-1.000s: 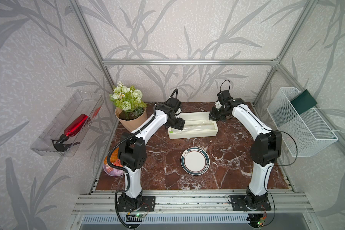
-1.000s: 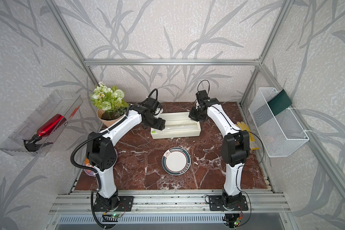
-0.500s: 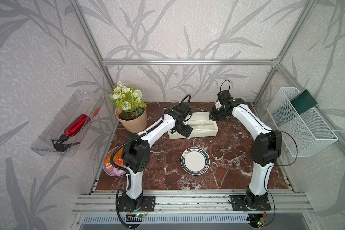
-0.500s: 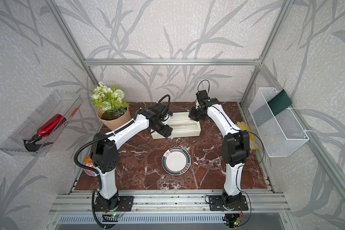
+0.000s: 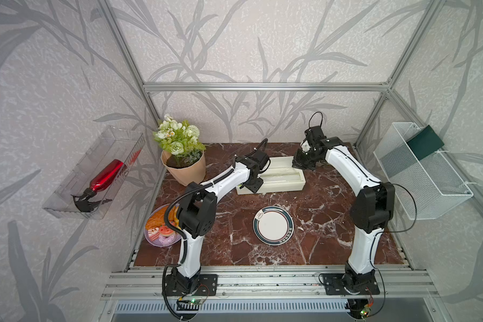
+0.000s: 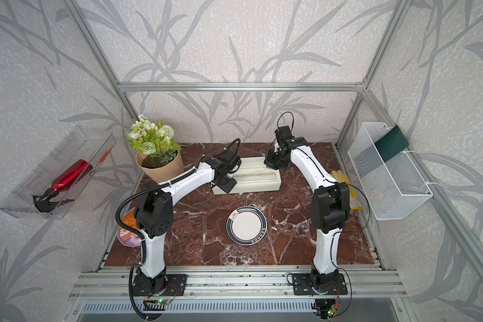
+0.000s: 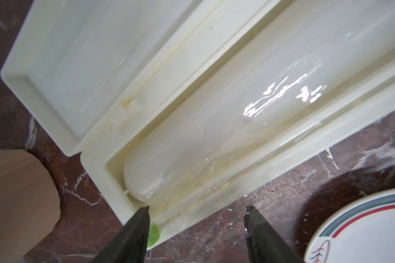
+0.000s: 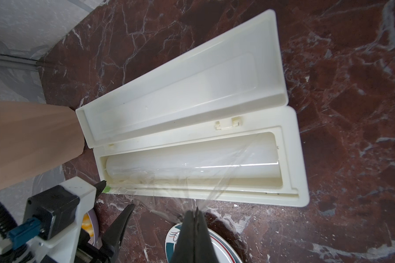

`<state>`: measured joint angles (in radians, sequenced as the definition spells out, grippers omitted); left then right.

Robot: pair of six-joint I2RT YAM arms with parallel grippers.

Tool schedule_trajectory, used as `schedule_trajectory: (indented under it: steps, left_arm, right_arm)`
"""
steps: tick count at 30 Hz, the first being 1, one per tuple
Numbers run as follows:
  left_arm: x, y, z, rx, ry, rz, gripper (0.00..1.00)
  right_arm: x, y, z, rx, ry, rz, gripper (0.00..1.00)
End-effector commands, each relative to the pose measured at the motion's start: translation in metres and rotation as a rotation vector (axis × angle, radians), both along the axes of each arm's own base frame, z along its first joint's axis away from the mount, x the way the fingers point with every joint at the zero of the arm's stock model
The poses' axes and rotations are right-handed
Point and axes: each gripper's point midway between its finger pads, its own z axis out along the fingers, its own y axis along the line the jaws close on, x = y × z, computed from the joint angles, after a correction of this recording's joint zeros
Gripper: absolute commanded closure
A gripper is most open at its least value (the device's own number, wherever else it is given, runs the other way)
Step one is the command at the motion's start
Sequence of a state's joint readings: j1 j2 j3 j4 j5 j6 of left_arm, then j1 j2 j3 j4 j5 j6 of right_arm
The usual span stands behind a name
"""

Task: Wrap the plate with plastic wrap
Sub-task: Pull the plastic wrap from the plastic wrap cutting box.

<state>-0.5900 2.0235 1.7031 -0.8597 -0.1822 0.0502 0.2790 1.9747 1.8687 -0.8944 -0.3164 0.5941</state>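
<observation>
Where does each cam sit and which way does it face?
Both top views: high in front, facing down; left arm, right arm, plate, dispenser box.
Left wrist: over the box's end; left gripper open.
Right wrist: above the box; right gripper shut on plastic wrap.
Both wrists share box and plate.

Grey leaf-patterned wallpaper (image 5: pixel 234 41), aluminium frame (image 5: pixel 262 87), red-brown marble tabletop (image 5: pixel 318 245), clear wall bin (image 5: pixel 115 145), white wire basket (image 5: pixel 435 189)

pot (image 5: pixel 186 173) crowds box (image 5: pixel 283 186) end, room round plate (image 5: pixel 273 225)
</observation>
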Motion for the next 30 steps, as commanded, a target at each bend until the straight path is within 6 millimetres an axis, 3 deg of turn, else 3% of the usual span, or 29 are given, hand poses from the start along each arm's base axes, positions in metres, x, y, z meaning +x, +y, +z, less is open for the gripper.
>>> schedule_trajectory:
  steps: [1, 9, 11, 21, 30]
  left_arm:
    - [0.003, 0.000, 0.003, 0.016, -0.017, -0.014, 0.51]
    - [0.001, -0.005, 0.000, -0.008, 0.010, -0.025, 0.87]
    - [0.004, -0.004, 0.005, -0.006, -0.003, -0.018, 1.00]
    - [0.022, 0.005, 0.054, -0.015, -0.165, 0.047, 1.00]
    - [0.030, 0.020, 0.094, -0.060, -0.383, 0.136, 1.00]
  right_arm:
    - [-0.002, 0.001, 0.020, 0.029, -0.041, 0.005, 1.00]
    - [-0.003, 0.001, 0.017, 0.030, -0.037, 0.004, 1.00]
    - [-0.003, 0.002, 0.017, 0.030, -0.039, 0.007, 1.00]
    - [-0.002, 0.000, 0.025, 0.041, -0.143, 0.018, 1.00]
    - [-0.002, -0.009, 0.035, 0.128, -0.434, -0.116, 1.00]
